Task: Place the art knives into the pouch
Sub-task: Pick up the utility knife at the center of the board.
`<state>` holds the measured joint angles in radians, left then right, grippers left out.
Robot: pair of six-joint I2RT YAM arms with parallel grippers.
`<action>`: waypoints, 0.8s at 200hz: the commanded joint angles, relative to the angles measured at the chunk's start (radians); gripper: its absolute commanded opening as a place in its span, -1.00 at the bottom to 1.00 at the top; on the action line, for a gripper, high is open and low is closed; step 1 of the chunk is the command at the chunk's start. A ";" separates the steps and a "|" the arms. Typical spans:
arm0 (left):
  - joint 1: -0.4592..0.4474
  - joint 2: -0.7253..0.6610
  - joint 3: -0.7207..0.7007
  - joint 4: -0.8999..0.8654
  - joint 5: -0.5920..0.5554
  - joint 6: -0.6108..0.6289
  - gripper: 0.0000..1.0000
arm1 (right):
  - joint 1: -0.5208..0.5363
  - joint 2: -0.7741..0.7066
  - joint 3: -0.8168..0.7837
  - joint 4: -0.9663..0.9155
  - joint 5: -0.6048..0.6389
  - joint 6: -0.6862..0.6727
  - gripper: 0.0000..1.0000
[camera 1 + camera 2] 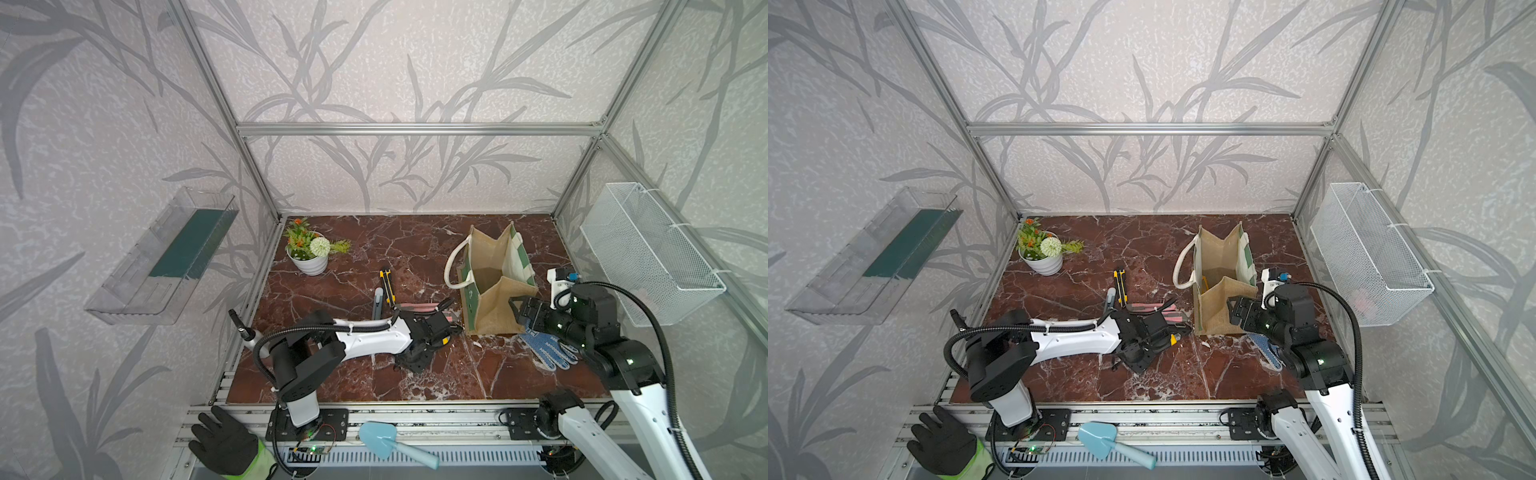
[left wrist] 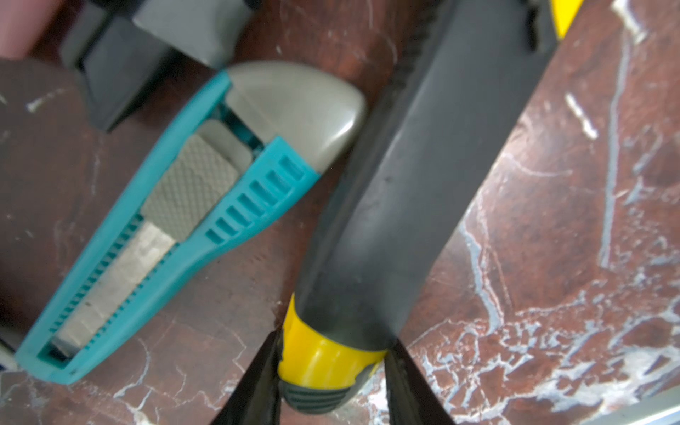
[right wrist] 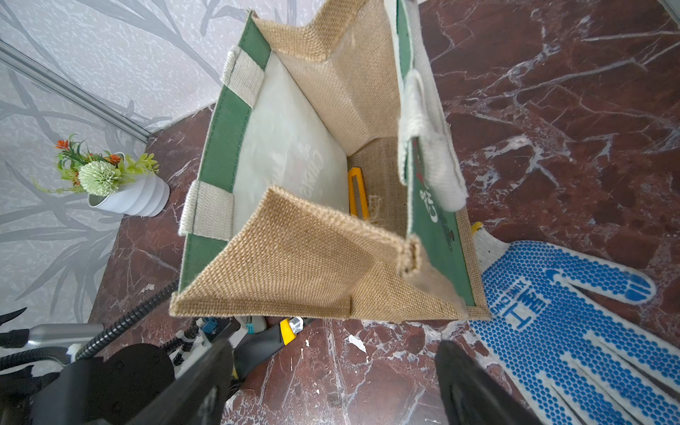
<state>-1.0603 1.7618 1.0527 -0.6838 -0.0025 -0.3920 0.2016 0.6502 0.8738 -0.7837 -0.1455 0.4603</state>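
One pouch (image 1: 484, 253); four knives for sure: a yellow knife (image 3: 357, 195) inside the pouch, a black-and-yellow knife (image 2: 397, 206) just beside its near left corner, a teal-and-grey knife (image 2: 173, 228) next to that, a slim yellow-and-black knife (image 1: 386, 286) farther left; one pink item (image 1: 419, 308) among them, kind unclear; two gloves, a blue-dotted glove (image 1: 546, 349) just beside the pouch, a black glove (image 1: 224, 444) well apart; one potted plant (image 1: 309, 249); one mesh basket (image 1: 648, 249); one clear tray (image 1: 137, 274); one blue scoop (image 1: 384, 440).

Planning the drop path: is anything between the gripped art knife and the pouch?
Nothing lies between the art knife, in the left gripper, and the pouch; the pouch's near jute side folds inward partly across its mouth.
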 commanded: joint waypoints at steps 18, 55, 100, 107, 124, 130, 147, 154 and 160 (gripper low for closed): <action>0.000 0.067 0.016 0.025 -0.022 0.019 -0.15 | -0.002 -0.010 0.012 -0.010 0.015 -0.001 0.73; 0.002 0.071 0.036 0.021 -0.027 0.031 0.01 | -0.002 -0.013 0.013 -0.020 0.023 -0.004 0.74; 0.003 0.094 0.059 0.018 -0.023 0.040 0.03 | -0.002 -0.015 0.011 -0.020 0.024 0.001 0.74; 0.002 0.097 0.061 0.018 -0.019 0.039 -0.01 | -0.002 -0.015 0.010 -0.019 0.023 0.002 0.73; 0.002 0.102 0.063 0.024 -0.011 0.039 -0.12 | -0.002 -0.014 0.010 -0.019 0.028 0.002 0.73; 0.001 0.102 0.063 0.023 -0.012 0.038 -0.18 | -0.002 -0.015 0.010 -0.019 0.030 0.001 0.74; 0.002 0.100 0.063 0.020 -0.015 0.036 -0.29 | -0.002 -0.014 0.009 -0.019 0.032 0.001 0.73; 0.003 0.097 0.061 0.020 -0.019 0.035 -0.32 | -0.002 -0.012 0.010 -0.019 0.032 0.000 0.73; 0.003 0.098 0.061 0.020 -0.022 0.035 -0.35 | -0.002 -0.012 0.010 -0.019 0.032 0.000 0.73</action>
<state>-1.0603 1.8191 1.1244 -0.6601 -0.0044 -0.3565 0.2016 0.6445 0.8738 -0.7910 -0.1276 0.4603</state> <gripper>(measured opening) 0.375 0.867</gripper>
